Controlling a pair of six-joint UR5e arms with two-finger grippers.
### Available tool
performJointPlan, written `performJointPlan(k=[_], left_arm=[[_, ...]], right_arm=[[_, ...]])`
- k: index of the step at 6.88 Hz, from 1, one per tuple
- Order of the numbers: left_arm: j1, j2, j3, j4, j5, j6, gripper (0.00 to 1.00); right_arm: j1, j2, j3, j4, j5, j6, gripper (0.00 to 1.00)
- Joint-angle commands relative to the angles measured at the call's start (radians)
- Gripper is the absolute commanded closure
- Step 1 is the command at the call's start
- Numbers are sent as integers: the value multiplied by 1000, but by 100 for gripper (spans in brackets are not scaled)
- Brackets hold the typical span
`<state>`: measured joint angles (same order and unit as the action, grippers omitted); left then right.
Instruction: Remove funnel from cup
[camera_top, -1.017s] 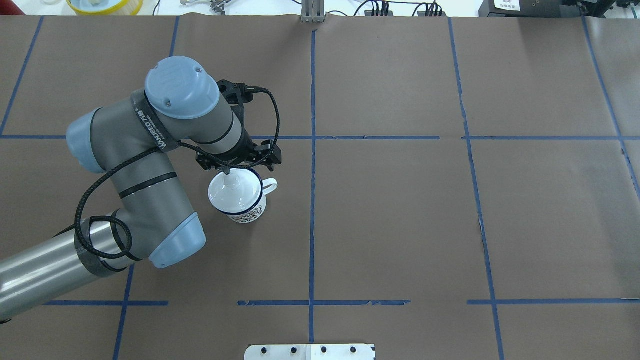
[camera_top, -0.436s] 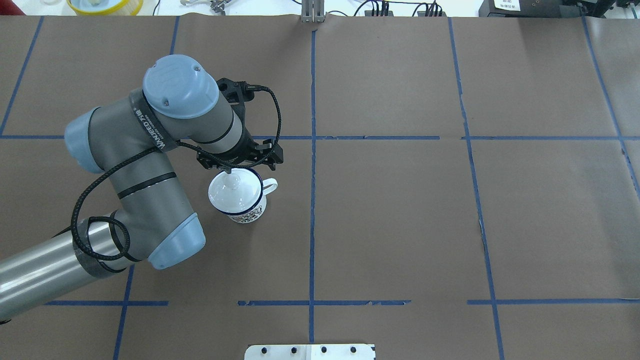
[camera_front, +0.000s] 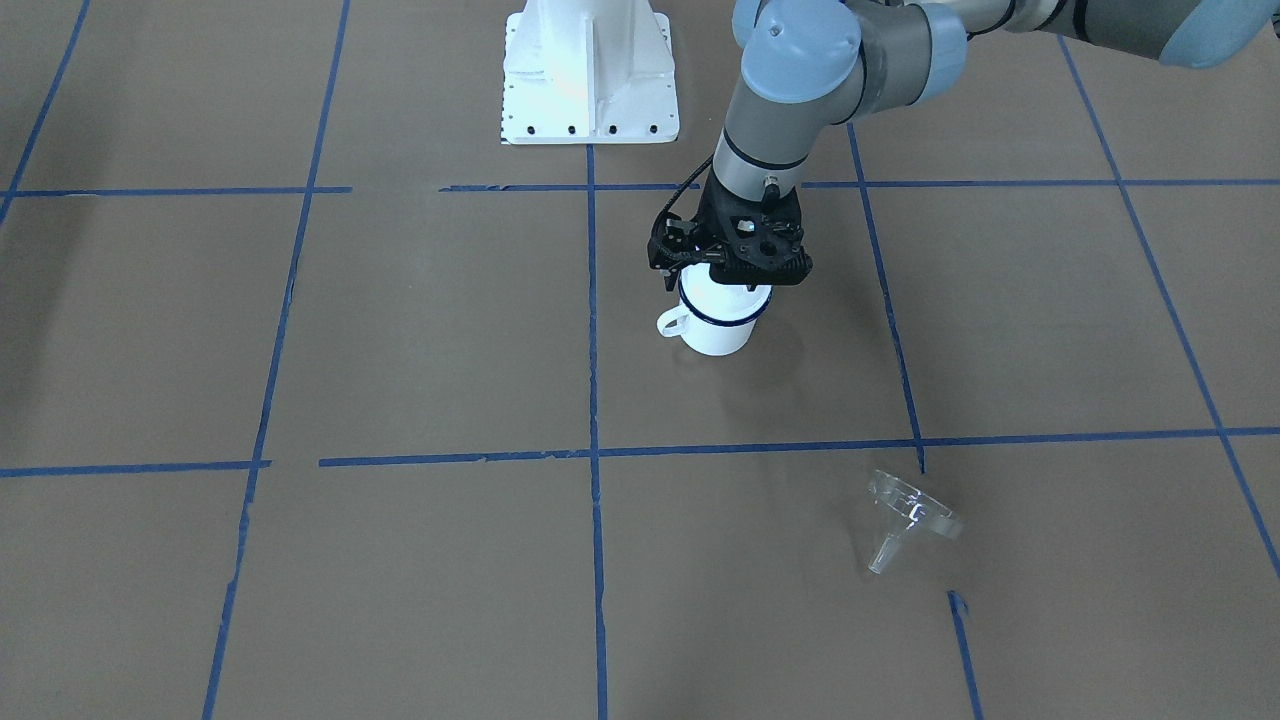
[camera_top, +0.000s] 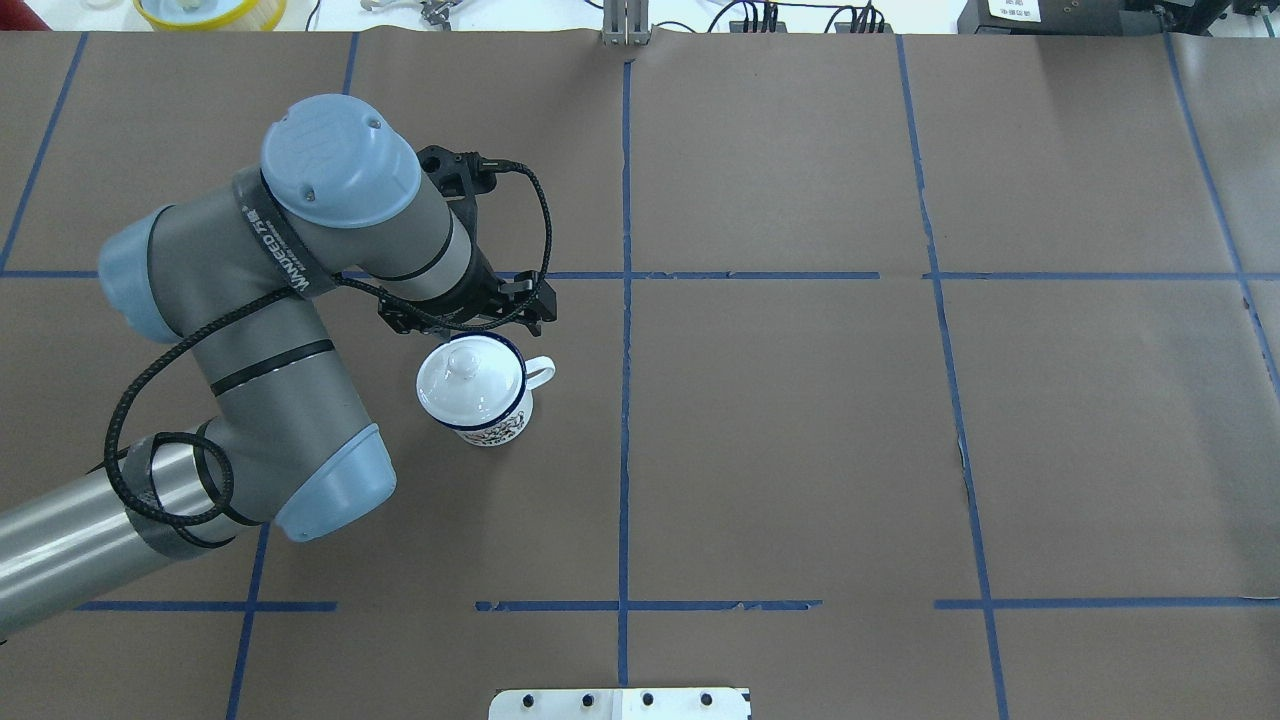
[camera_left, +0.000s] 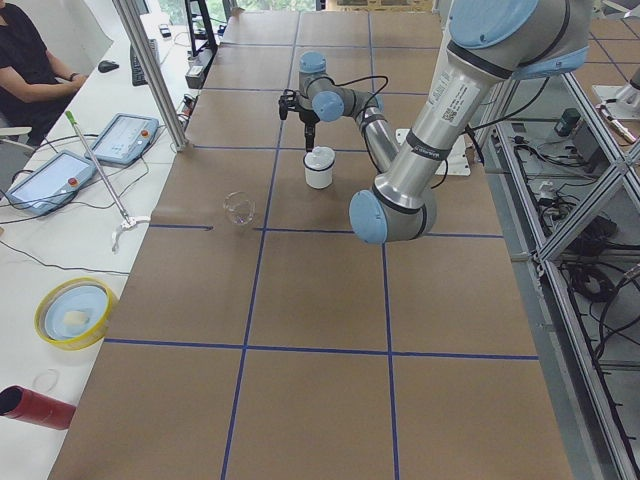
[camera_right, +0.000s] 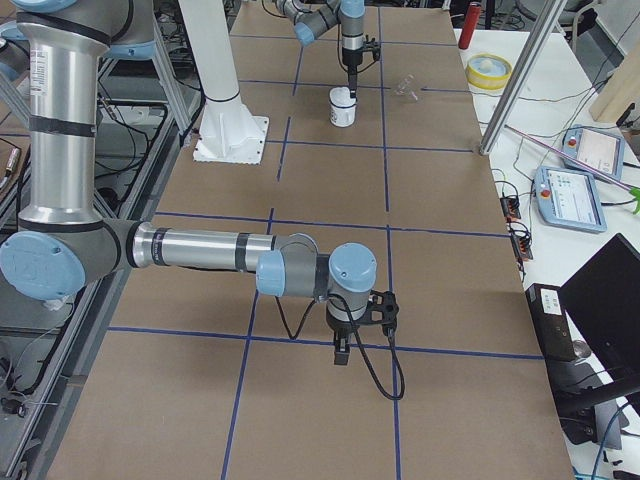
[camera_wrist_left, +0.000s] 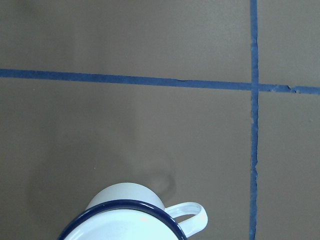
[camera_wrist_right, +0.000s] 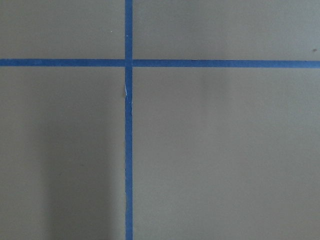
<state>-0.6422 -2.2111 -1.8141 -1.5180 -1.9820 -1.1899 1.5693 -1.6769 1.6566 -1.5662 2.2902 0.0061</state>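
Note:
The cup (camera_top: 478, 398) is a white enamel mug with a dark blue rim, upright left of the table's middle, with a white domed knobbed lid (camera_top: 462, 365) on it. It also shows in the front view (camera_front: 715, 325) and at the bottom of the left wrist view (camera_wrist_left: 131, 218). The clear funnel (camera_front: 905, 515) lies on its side on the table, apart from the cup. My left gripper (camera_front: 722, 274) hangs just above the cup's far rim. Its fingers are wide open. My right gripper (camera_right: 341, 352) shows only in the right side view.
Blue tape lines (camera_top: 625, 400) divide the brown table. The white robot base (camera_front: 588, 75) stands at the near edge. A yellow dish (camera_left: 72, 312) and a red cylinder (camera_left: 30, 408) lie off the mat. Tablets (camera_left: 50, 180) sit on the operators' side.
My left arm has risen a little over the cup. The lid's knob now shows free of the gripper. The cup has not moved.

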Motion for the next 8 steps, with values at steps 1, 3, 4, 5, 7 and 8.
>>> performJointPlan(k=[1, 3, 4, 5, 7, 8], left_arm=[[-2, 11, -59, 76, 0, 1, 0], [9, 24, -65, 76, 0, -7, 0], [16, 24, -53, 75, 0, -8, 0], [32, 24, -53, 74, 0, -8, 0], [47, 30, -56, 74, -3, -8, 0], [52, 31, -56, 74, -3, -8, 0]], right_arm=[[0, 0, -1, 0, 0, 0, 0], [0, -1, 0, 0, 0, 0, 0], [0, 0, -1, 0, 0, 0, 0], [0, -1, -1, 0, 0, 0, 0], [0, -1, -1, 0, 0, 0, 0], [0, -1, 0, 0, 0, 0, 0]])
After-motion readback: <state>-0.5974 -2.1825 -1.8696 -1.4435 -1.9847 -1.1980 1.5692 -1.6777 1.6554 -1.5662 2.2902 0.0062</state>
